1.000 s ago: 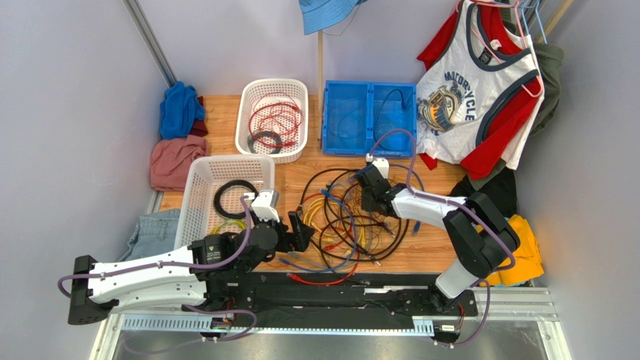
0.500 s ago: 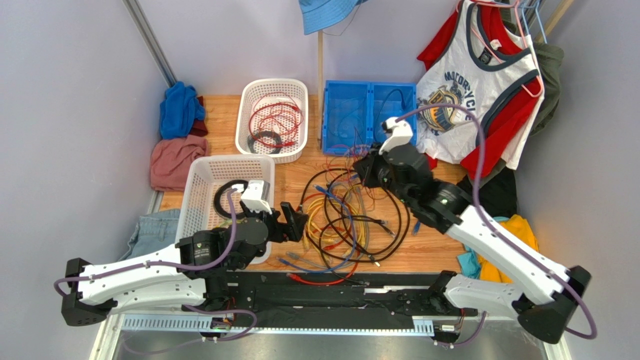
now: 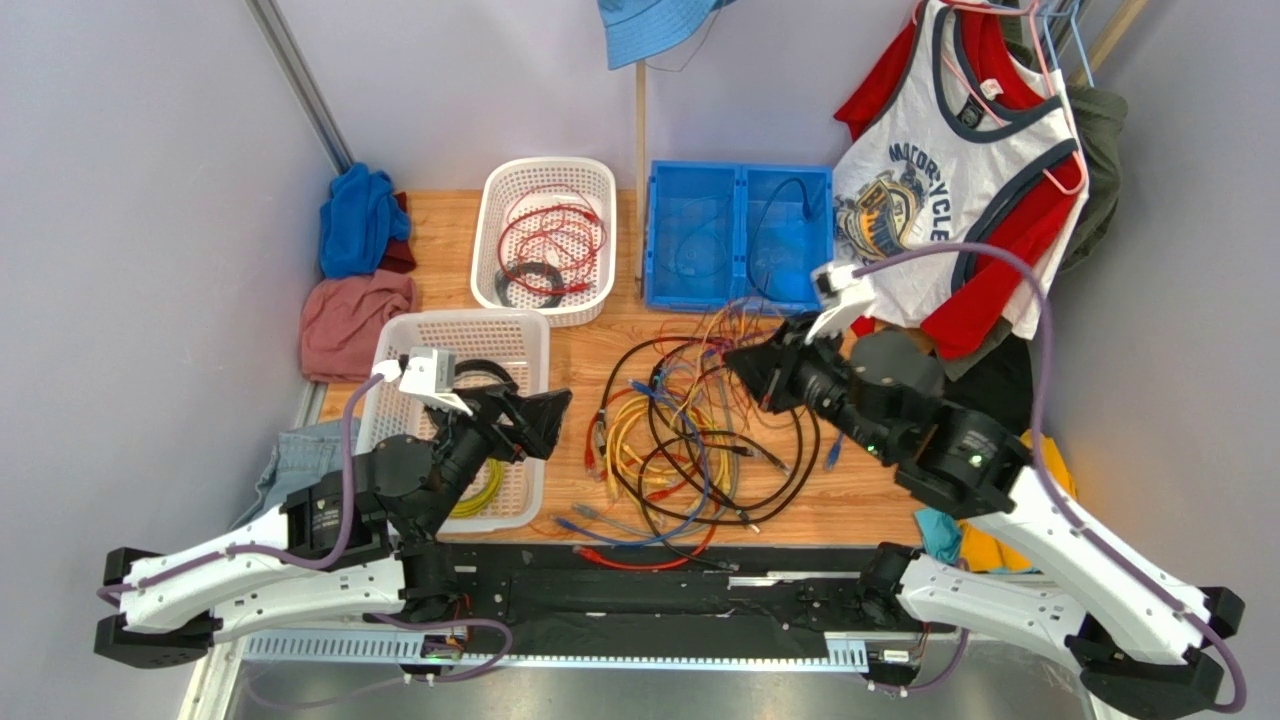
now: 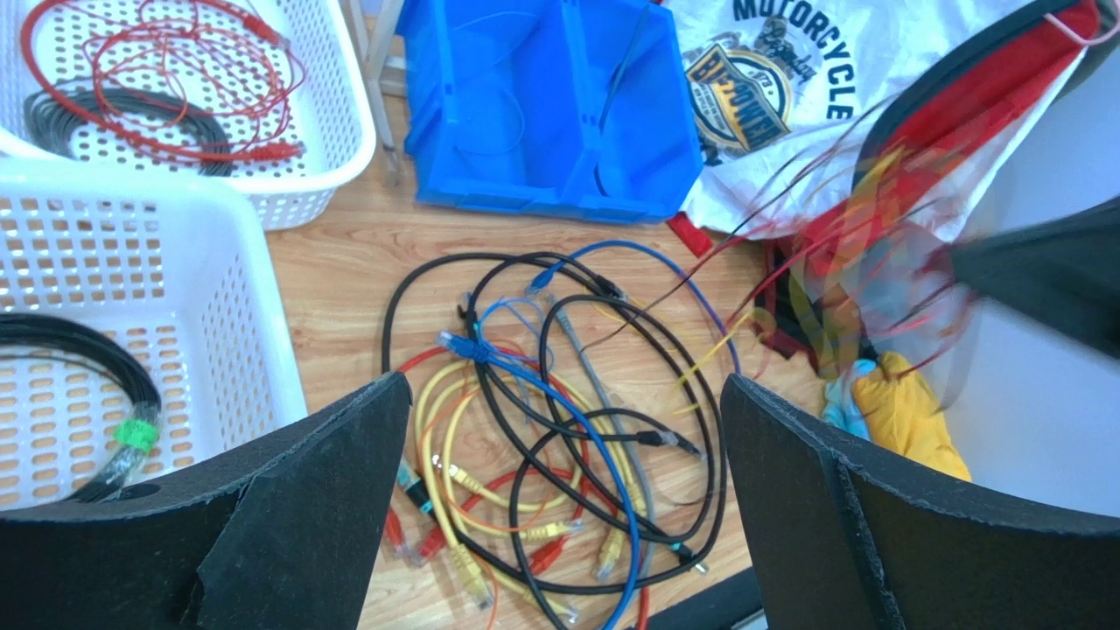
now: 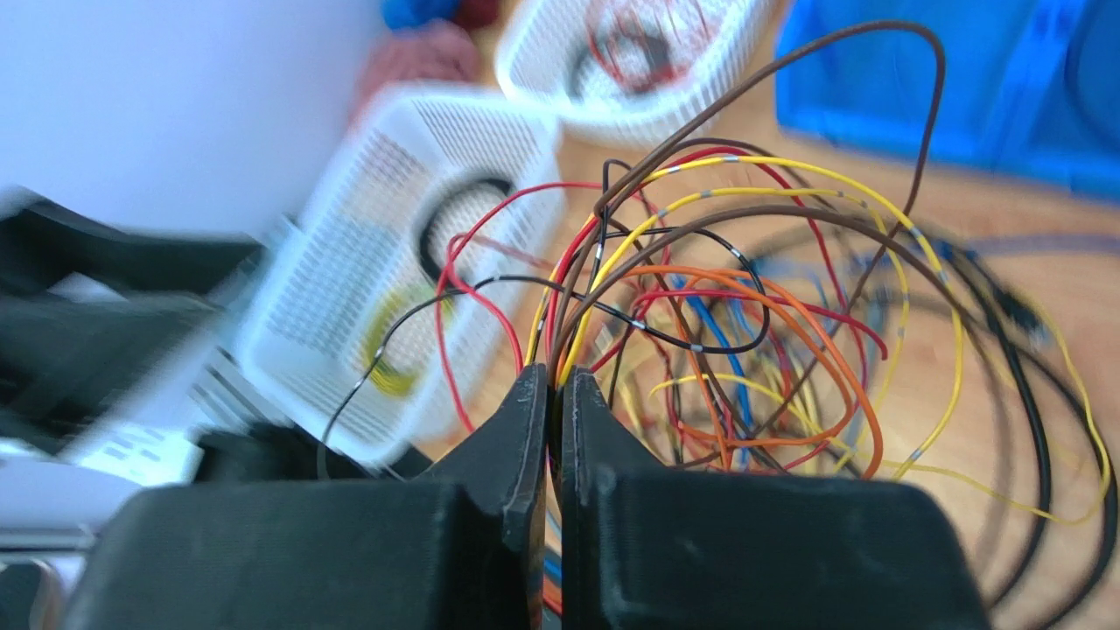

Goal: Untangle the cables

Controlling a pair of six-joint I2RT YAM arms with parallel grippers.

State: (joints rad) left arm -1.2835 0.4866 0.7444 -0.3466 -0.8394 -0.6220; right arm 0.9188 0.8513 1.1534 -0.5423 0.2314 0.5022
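The cables (image 3: 691, 443) lie as a tangled heap of black, yellow, blue, red and orange cords in the middle of the wooden table; they also show in the left wrist view (image 4: 552, 394). My right gripper (image 3: 747, 365) is raised above the heap's far right side. It is shut (image 5: 552, 381) on a bundle of thin wires (image 5: 697, 250), red, yellow, orange, brown and black, that fans out from the jaws. My left gripper (image 3: 541, 413) is open and empty (image 4: 563, 394), held high to the left of the heap, by the near basket.
A near white basket (image 3: 394, 375) holds a black coil and a yellow cable. A far white basket (image 3: 504, 188) holds red and black cables. A blue bin (image 3: 736, 285) stands at the back. Clothes lie at the left (image 3: 346, 323) and hang at the right (image 3: 932, 180).
My right arm has risen, lifting the thin wire bundle off the heap. My left gripper has pulled back left and up, away from the heap toward the near basket.
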